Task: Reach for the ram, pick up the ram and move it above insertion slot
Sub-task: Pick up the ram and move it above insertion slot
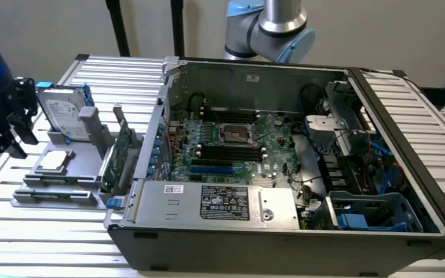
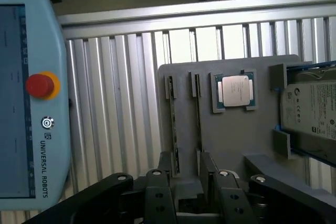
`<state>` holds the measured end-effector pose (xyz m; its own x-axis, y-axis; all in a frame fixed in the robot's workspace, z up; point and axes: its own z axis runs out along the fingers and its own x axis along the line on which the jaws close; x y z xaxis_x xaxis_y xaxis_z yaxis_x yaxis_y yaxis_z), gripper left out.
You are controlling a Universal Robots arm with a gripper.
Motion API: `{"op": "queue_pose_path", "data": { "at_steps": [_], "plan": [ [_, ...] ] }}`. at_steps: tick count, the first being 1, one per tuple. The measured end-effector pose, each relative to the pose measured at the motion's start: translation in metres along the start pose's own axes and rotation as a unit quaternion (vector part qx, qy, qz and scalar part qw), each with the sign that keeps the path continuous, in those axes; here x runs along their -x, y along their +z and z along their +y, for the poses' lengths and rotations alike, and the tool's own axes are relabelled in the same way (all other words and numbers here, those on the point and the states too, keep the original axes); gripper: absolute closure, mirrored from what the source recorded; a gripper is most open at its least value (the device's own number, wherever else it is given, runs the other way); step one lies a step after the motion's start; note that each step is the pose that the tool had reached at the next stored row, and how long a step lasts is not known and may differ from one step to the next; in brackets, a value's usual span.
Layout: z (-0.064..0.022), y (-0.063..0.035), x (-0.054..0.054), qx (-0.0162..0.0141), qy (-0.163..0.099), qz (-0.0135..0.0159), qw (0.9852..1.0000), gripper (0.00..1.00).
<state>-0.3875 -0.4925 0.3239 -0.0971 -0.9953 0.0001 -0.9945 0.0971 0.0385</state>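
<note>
Notes the ram point(image 2: 198, 111) standing on edge in a slot of the grey fixture point(image 2: 236, 140), ungrasped. Finds the gripper point(image 2: 187, 166) poised over it, wrist pointing down, fingers point(image 2: 207, 169) spread and empty. Places it at nine o'clock of the computer case point(image 1: 284, 231) in the exterior view.

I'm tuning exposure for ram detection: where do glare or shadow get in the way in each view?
Exterior view: the table slats shine pale, the computer case is dim inside, the gripper is a dark shape. Wrist view: the slats glare, the processor lid gleams, the ram is a thin dark strip, mostly in shadow.
</note>
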Motion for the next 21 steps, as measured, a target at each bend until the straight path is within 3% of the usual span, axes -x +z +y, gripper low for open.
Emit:
{"op": "queue_pose_path", "data": {
  "at_steps": [21],
  "plan": [
    [-0.0012,0.0380,-0.003,-0.0011,0.000,-0.0008,1.0000,0.64]
  ]
}}
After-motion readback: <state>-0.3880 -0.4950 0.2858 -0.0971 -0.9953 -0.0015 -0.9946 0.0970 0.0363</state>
